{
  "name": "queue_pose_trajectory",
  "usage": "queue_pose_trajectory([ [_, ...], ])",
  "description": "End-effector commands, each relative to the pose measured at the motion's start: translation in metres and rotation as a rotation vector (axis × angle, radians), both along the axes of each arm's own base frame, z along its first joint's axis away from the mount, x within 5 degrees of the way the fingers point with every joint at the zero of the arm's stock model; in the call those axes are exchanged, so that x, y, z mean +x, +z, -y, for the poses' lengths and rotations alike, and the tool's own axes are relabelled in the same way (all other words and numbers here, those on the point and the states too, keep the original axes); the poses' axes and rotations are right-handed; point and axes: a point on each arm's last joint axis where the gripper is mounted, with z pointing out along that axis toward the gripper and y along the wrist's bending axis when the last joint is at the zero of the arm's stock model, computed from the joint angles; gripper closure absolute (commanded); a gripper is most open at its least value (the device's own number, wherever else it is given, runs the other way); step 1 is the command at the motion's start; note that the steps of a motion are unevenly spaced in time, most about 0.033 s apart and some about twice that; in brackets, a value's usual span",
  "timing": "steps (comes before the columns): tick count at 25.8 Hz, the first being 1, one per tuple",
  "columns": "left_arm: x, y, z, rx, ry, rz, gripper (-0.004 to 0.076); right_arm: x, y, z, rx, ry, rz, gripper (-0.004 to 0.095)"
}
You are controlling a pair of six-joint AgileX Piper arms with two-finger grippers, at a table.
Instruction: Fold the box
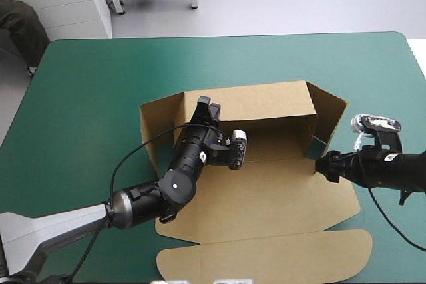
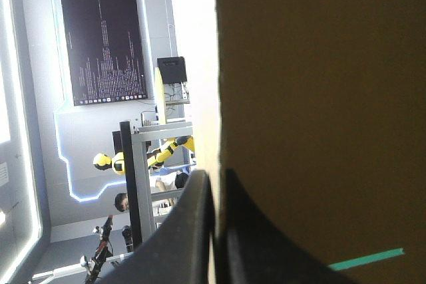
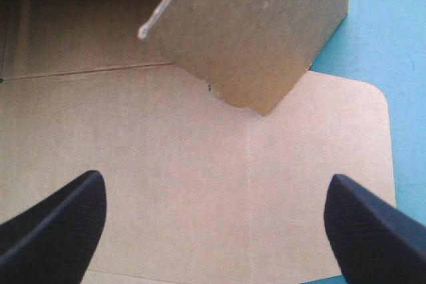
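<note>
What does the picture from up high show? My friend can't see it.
A brown box lies half folded on a teal-green table, its back wall and side flaps raised and its lid flat in front. The left gripper is shut on the raised wall at the back left corner. The right gripper is open beside the right flap.

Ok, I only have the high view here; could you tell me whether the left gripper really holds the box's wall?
Observer: Yes. The left gripper has its fingers all but shut, with a raised wall of the box pinched between them.
Operator: Thanks. Is the right gripper open?
Observer: Yes, the right gripper is open, its fingers wide apart, holding nothing.
Operator: Does it touch the side flap?
Observer: No. The raised side flap stands ahead of it, clear of both fingers, with the flat panel under them.
</note>
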Motion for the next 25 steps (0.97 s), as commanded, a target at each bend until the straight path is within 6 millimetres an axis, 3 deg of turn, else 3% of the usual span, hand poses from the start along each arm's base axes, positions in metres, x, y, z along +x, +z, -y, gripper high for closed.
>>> queue_pose_trajectory([
  [1, -0.002, 0.021, -0.004, -0.031, 0.009, 0.080, 0.0734, 0.002, 0.025, 0.000, 0.019, -0.032, 0.096, 0.0099],
  [7, -0.002, 0.021, -0.004, -0.031, 0.009, 0.080, 0.0734, 0.024, 0.076, 0.011, -0.061, -0.102, 0.211, 0.0099],
  [8, -0.002, 0.021, -0.004, -0.031, 0.010, 0.081, 0.0734, 0.033, 0.089, 0.015, -0.082, -0.122, 0.236, 0.0099],
  [12, -0.002, 0.021, -0.004, -0.031, 0.009, 0.080, 0.0734, 0.060, 0.110, 0.018, -0.082, -0.129, 0.272, 0.0099],
  [13, -0.001, 0.021, -0.005, -0.031, 0.012, 0.082, 0.0734, 0.076, 0.116, 0.020, -0.075, -0.133, 0.266, 0.0099],
  [19, -0.001, 0.021, -0.004, -0.031, 0.011, 0.081, 0.0734, 0.126, 0.118, 0.027, -0.074, -0.145, 0.224, 0.0099],
  [25, -0.002, 0.021, -0.004, -0.031, 0.009, 0.080, 0.0734, 0.174, 0.102, 0.035, -0.081, -0.169, 0.159, 0.0099],
])
